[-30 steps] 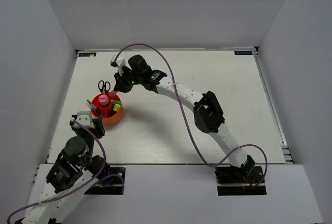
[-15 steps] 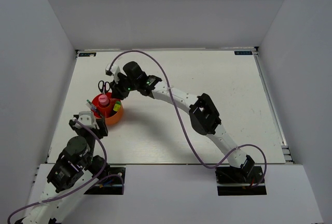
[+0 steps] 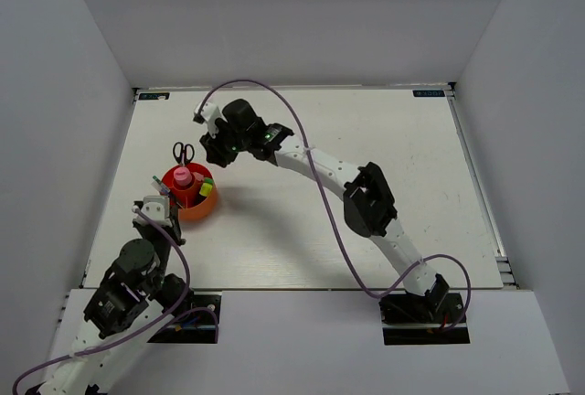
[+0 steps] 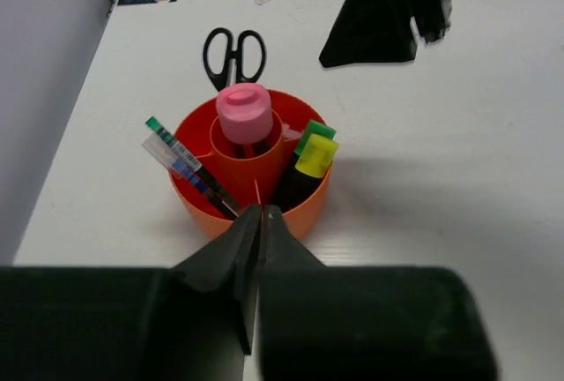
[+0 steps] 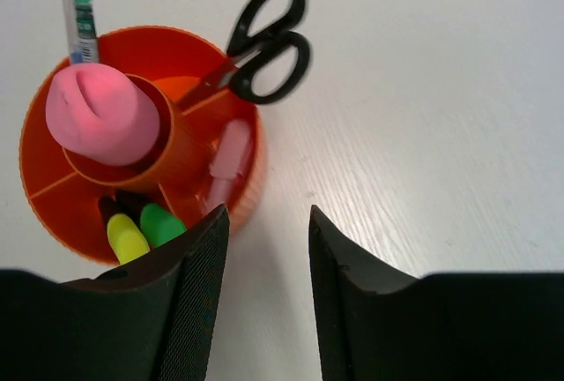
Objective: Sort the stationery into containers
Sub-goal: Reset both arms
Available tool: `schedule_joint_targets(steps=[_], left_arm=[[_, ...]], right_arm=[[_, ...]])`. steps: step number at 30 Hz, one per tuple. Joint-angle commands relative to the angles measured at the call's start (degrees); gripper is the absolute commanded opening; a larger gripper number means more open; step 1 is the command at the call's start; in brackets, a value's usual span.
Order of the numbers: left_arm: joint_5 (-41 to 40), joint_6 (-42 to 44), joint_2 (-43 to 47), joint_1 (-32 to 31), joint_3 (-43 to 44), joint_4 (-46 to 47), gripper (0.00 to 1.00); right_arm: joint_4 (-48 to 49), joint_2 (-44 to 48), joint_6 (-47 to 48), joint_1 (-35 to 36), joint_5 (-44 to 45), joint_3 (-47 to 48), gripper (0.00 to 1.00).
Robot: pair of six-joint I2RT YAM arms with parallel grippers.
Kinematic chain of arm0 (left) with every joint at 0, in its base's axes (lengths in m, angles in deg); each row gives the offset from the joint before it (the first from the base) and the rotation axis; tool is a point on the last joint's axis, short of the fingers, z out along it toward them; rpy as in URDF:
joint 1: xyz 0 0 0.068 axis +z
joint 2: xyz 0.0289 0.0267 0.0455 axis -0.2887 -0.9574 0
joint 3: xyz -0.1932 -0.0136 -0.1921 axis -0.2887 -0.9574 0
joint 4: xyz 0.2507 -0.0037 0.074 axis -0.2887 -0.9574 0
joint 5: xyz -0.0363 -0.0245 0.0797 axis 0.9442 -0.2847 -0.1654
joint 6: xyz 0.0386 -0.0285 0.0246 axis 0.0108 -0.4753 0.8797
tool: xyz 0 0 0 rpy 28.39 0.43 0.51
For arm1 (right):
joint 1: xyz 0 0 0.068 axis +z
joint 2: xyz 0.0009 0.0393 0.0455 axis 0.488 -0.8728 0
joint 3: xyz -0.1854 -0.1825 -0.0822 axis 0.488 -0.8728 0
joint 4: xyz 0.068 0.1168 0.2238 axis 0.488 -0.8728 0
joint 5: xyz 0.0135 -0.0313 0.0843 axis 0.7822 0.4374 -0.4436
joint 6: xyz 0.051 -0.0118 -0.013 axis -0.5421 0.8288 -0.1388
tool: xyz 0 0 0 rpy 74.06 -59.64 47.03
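The red-orange cup (image 3: 197, 211) (image 4: 304, 209) (image 5: 40, 152) stands at the table's left. In it are a pink highlighter (image 4: 245, 112) (image 5: 101, 112), markers with a green cap (image 5: 159, 222) and a yellow cap (image 4: 315, 157), a clear pen (image 4: 181, 165) and a pale pink pen (image 5: 227, 156). The black-handled scissors (image 3: 183, 153) (image 5: 269, 41) lean blades-down in the cup, handles out over the far rim. My right gripper (image 3: 212, 150) (image 5: 264, 222) hangs open and empty just beside the cup. My left gripper (image 3: 163, 219) (image 4: 262, 212) is shut on nothing at the cup's near side.
White walls enclose the table on three sides, the left wall close to the cup. A purple cable (image 3: 320, 194) loops over the right arm.
The left gripper has closed. The right gripper's jaws have widened, and it swung left toward the scissors and then back. The scissors and cup stay put.
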Motion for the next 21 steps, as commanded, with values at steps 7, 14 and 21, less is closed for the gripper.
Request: schedule_joint_targets(steps=[7, 14, 21], left_arm=[[26.49, -2.11, -20.71, 0.0, 5.74, -1.19, 0.42], [38.23, -2.73, -39.8, 0.79, 10.84, 1.95, 1.0], [46.14, -3.43, -42.19, 5.19, 7.95, 5.47, 1.0]], right_arm=[[-21.19, 29.05, 2.75, -7.17, 11.11, -18.02, 0.67], [-11.0, 60.76, 0.32, -9.19, 27.63, -54.59, 0.88], [-2.2, 81.47, 2.91, -12.53, 35.01, -80.96, 0.9]])
